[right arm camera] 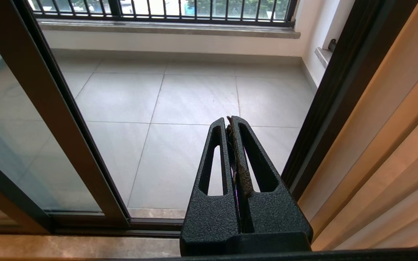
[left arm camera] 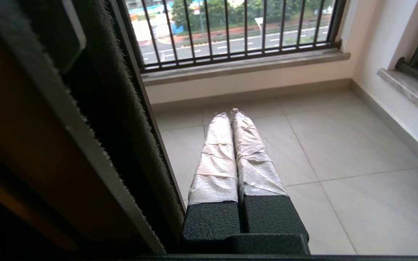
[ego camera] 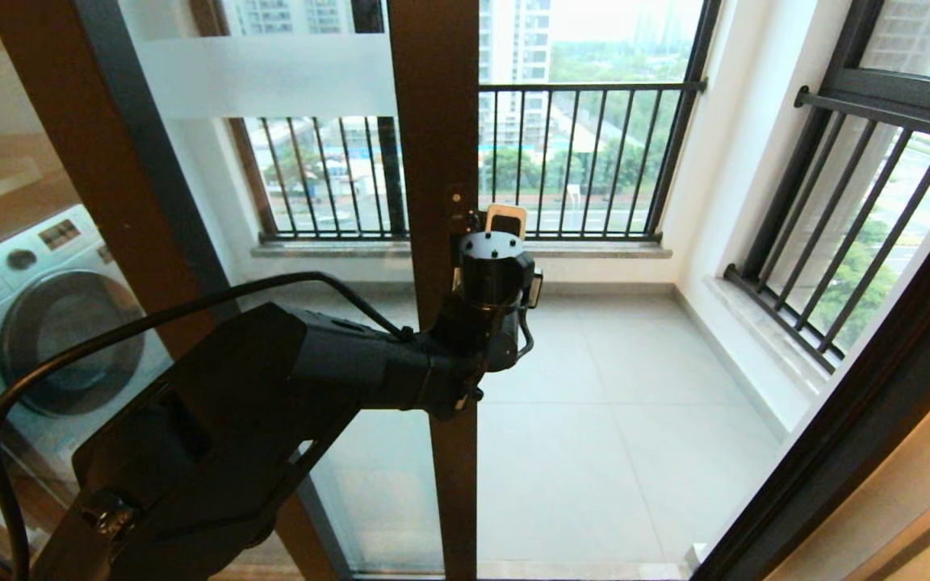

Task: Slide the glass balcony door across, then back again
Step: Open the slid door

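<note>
Pressing against the door's edge with closed fingers

Standing tall through the middle of the head view, the brown stile of the glass balcony door (ego camera: 433, 121) runs from the top of the frame to the bottom, its clear pane spreading to the left with a frosted white band across the upper left. To the right of the stile the doorway is open onto the pale tiled balcony floor (ego camera: 634, 420). The left gripper (ego camera: 505, 219) sits at the centre of the frame, right at the stile's right-hand edge, just below the small dark handle slot; whether it actually touches the frame I cannot tell. In the left wrist view its tape-wrapped fingers (left arm camera: 216, 152) lie pressed together, holding nothing, with the door's brush-lined edge (left arm camera: 122, 108) just beside them. A washing machine (ego camera: 37, 315) shows through the glass at the left of the head view, and black window bars (ego camera: 578, 161) cross the upper middle. The right gripper (right arm camera: 232, 121) hangs apart from the door, its black fingers closed on nothing, above the floor tiles
</note>
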